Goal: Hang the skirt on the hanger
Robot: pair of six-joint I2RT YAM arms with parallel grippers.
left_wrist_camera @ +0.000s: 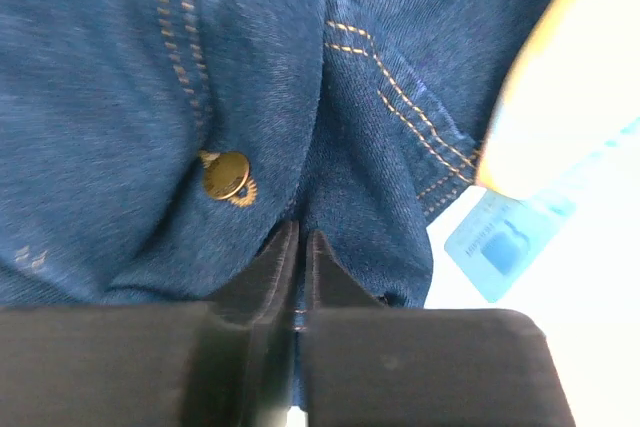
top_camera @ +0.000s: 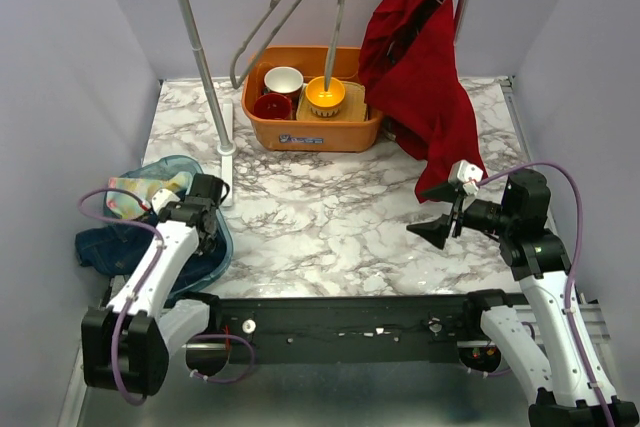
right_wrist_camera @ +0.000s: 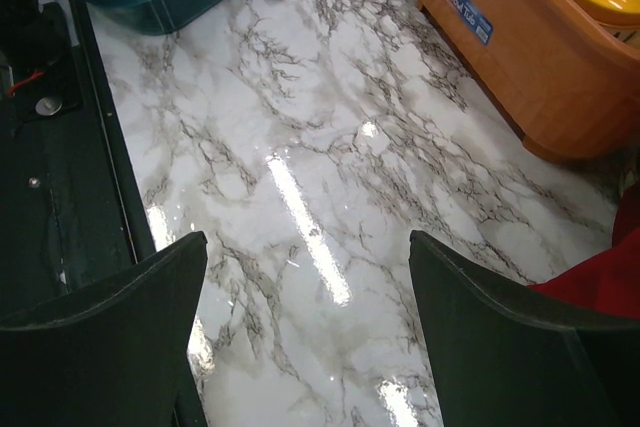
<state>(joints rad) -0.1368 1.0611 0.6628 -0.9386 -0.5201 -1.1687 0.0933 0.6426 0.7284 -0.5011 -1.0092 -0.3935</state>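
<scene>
At the table's left edge: left arm folded low, wrist bent down into the teal bin (top_camera: 218, 247). Left gripper (left_wrist_camera: 298, 247) is pinched nearly closed on a fold of the denim skirt (left_wrist_camera: 120, 97), which lies in that bin, near a brass button (left_wrist_camera: 226, 175). Right arm: forearm level, right gripper (top_camera: 428, 212) spread wide, holding nothing, above the marble table (top_camera: 330, 207), just beside the hanging red garment (top_camera: 420, 77).

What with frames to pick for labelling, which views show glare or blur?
Right wrist: a bright glare streak on the marble table. Left wrist: denim skirt sharp, a pale object at right blurred and washed out. Top external: evenly lit, no blur.
</scene>
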